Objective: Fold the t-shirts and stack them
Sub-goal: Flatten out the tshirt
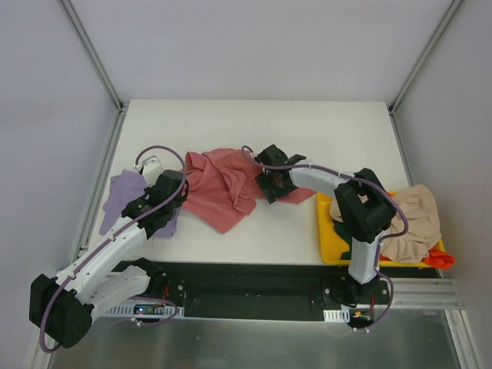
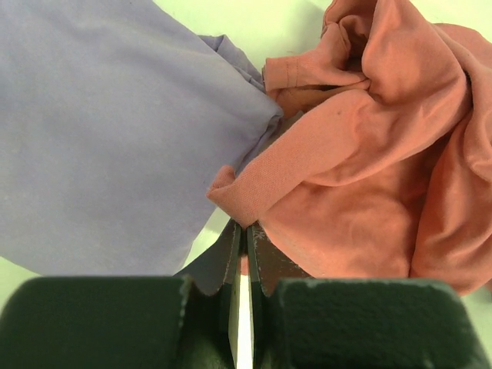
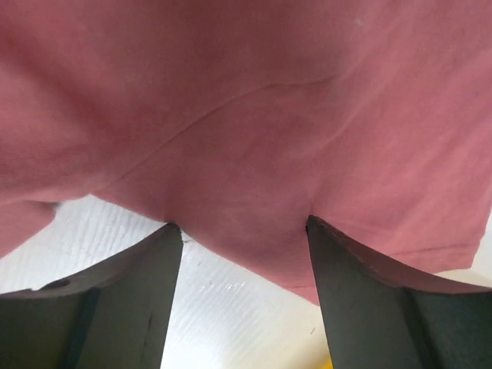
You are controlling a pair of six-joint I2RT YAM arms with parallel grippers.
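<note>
left gripper (image 2: pixel 244 231): clenched; pink shirt (image 2: pixel 369 154) hem at tips, pinch unclear
right gripper (image 3: pixel 242 231): jaws apart, pink cloth between tips
purple shirt (image 2: pixel 100 131): flat beside left jaws, looks folded
done: likely 1
left: pink crumpled; beige shirt (image 1: pixel 415 219) in bin (image 1: pixel 327 250), beyond right jaws

My overhead view is bright and even, lit softly from above. The white worktop (image 1: pixel 254 123) runs close to washed out, though I see no hard glare, and the shadows under the arms are faint and short.

On the left wrist view the cloth folds are crisp, with gentle shading in the creases. The left claw (image 2: pixel 244 234) at the bottom edge is dark and soft.

The right wrist view is weakest. The pink-red t-shirt (image 3: pixel 254 115) fills it, blurred and flat, and the right claw (image 3: pixel 242 227) sits in shadow against a bright strip of worktop.
</note>
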